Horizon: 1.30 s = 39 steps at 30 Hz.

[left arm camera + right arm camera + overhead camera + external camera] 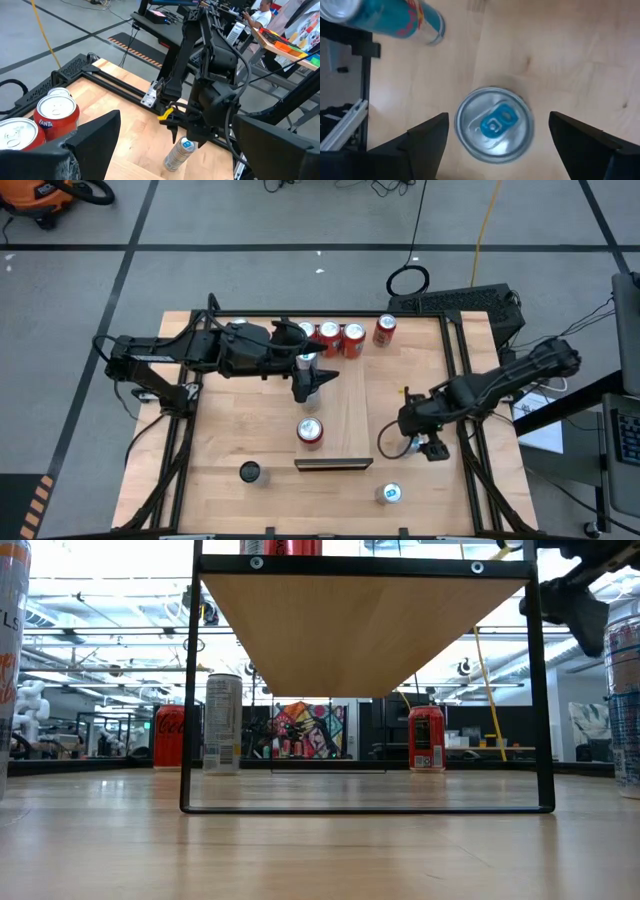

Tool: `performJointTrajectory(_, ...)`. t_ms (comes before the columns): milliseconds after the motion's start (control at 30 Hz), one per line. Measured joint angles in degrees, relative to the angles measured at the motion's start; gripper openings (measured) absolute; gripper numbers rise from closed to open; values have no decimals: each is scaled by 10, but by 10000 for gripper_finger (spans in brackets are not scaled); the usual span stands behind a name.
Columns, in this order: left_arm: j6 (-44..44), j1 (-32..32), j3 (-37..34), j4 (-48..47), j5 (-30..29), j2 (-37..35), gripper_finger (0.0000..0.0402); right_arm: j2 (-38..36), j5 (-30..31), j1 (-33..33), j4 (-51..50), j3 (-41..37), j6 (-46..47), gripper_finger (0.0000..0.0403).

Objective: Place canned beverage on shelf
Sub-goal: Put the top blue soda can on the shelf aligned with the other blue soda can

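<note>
The shelf (335, 420) is a pale-wood board with a dark strip (333, 465) at its near end. In the low view it stands raised on a black frame (360, 630). A red can (310, 430) stands on it. A silver can with a blue tab (495, 122) stands on the table to the right of the shelf's near end. My right gripper (498, 116) is open above it, one finger on either side, not touching; it also shows in the high view (385, 445). My left gripper (310, 392) is open and empty over the shelf's far part, next to a silver-topped can (307, 362).
Several red and silver cans (340, 338) stand in a row at the table's far side; two Fanta cans (57, 112) show beside my left gripper. A black-topped can (249, 471) stands near the front left. A teal can (395, 20) stands by the table's black frame (350, 45).
</note>
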Motion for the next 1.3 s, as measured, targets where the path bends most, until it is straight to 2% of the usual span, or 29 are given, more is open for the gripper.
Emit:
performJointTrajectory(567,0,0,0,-8,0,0,386,90,18,28,14,-7,-9,313)
performJointTrajectory(900,1,0,0,-12,0,0,386,98,18,28,13,-7,3,312)
performJointTrajectory(1000,1,0,0,-12,0,0,386,97,17,28,12,-7,8,294)
performJointTrajectory(1200,2,0,0,-12,0,0,386,96,16,28,9,-7,19,222)
performJointTrajectory(1300,5,0,0,-12,0,0,386,96,13,28,9,-6,26,201)
